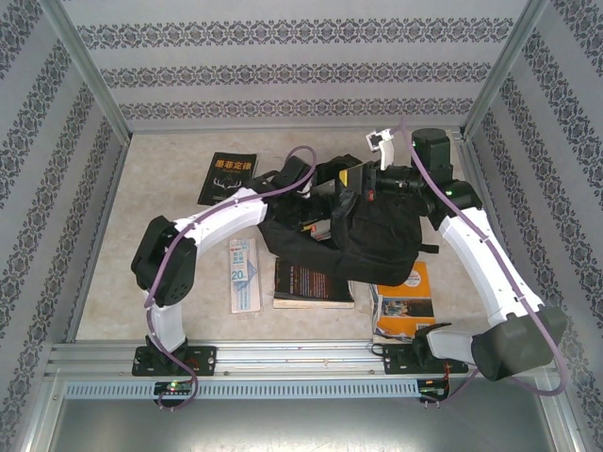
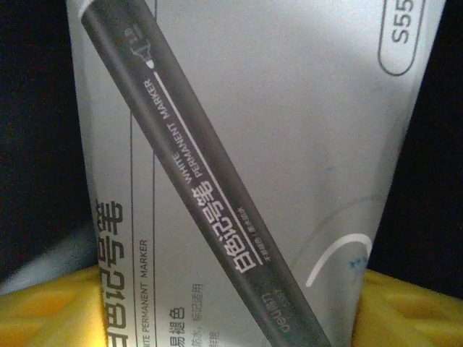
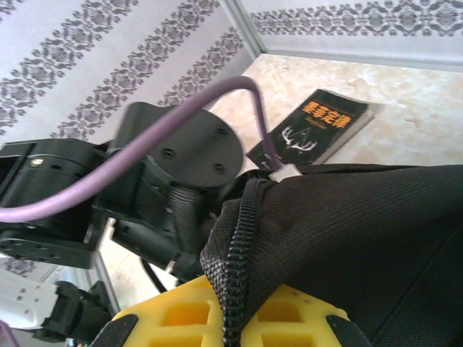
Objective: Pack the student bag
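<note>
Early yet (I judge): left gripper (image 2: 231, 318) clamps a marker box (image 2: 289, 144), right gripper (image 3: 231, 318) pinches the student bag (image 1: 367, 240) by its zipper (image 3: 237, 253); dark book (image 1: 313, 284) at 6 and black book (image 1: 227, 177) at 11 o'clock lie unpacked.

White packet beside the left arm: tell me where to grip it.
Across its narrow width at mid-length, jaws coming straight down: the white packet lies flat, long and slim, both long edges apparently clear of the neighbouring book.

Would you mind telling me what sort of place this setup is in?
Most likely a lab robot test cell, not a real room: wallpapered panels in a metal frame box in a tabletop, and the left arm and right arm are bolted to a rail.
</note>
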Controlling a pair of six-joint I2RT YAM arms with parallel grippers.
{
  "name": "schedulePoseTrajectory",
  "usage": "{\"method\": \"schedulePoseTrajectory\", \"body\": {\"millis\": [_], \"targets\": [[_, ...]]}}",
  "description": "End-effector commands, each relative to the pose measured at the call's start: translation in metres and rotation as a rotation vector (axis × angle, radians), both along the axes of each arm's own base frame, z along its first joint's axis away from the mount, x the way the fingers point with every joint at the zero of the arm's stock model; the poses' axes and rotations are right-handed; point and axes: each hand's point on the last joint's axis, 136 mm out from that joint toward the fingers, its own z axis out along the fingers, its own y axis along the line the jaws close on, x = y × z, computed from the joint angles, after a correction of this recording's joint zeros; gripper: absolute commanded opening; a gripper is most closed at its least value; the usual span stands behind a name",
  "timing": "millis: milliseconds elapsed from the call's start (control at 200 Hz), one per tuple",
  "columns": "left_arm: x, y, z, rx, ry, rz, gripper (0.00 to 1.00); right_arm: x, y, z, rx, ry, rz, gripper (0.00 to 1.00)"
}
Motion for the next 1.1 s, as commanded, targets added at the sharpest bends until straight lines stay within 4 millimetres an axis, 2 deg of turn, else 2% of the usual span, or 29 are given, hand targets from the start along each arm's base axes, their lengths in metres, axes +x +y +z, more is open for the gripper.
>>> {"method": "schedulePoseTrajectory", "body": {"millis": [0, 165, 240, 275, 300, 350, 410, 590, 809, 999, 1094], "targets": [[0.005, -0.034, 0.028, -0.128, -0.037, -0.036, 0.71, -0.01, 0.019, 0.036, 0.093, -0.121, 0.124, 0.0], [-0.008, -0.069, 0.023, -0.248, 0.007, -0.078, 0.73, -0.002, 0.024, 0.034, 0.109, -0.108, 0.133, 0.0], [-0.015, -0.088, 0.021, -0.339, 0.034, -0.097, 0.82, 0.001, 0.025, 0.035, 0.126, -0.112, 0.131, 0.0], [-0.018, -0.099, 0.023, -0.401, 0.052, -0.11, 0.9, 0.001, 0.026, 0.037, 0.136, -0.112, 0.137, 0.0], [-0.02, -0.107, 0.025, -0.449, 0.069, -0.114, 0.99, 0.001, 0.026, 0.037, 0.141, -0.111, 0.14, 0.0], [-0.021, -0.118, 0.03, -0.527, 0.083, -0.128, 1.0, 0.001, 0.027, 0.037, 0.146, -0.11, 0.143, 0.0], [-0.02, -0.121, 0.034, -0.559, 0.075, -0.133, 1.0, 0.001, 0.026, 0.036, 0.144, -0.115, 0.141, 0.0], [-0.014, -0.098, 0.053, -0.538, -0.011, -0.111, 1.0, 0.002, 0.014, 0.035, 0.122, -0.141, 0.094, 0.0], [-0.015, -0.043, 0.076, -0.439, -0.102, -0.08, 1.0, 0.012, -0.003, 0.012, 0.015, -0.143, -0.024, 0.0], [-0.025, 0.01, 0.069, -0.276, -0.136, -0.025, 1.0, 0.022, -0.022, -0.012, -0.122, -0.133, -0.144, 0.0], [-0.038, 0.022, 0.069, -0.249, -0.129, -0.061, 1.0, 0.024, -0.029, -0.024, -0.19, -0.127, -0.186, 0.0]]}}
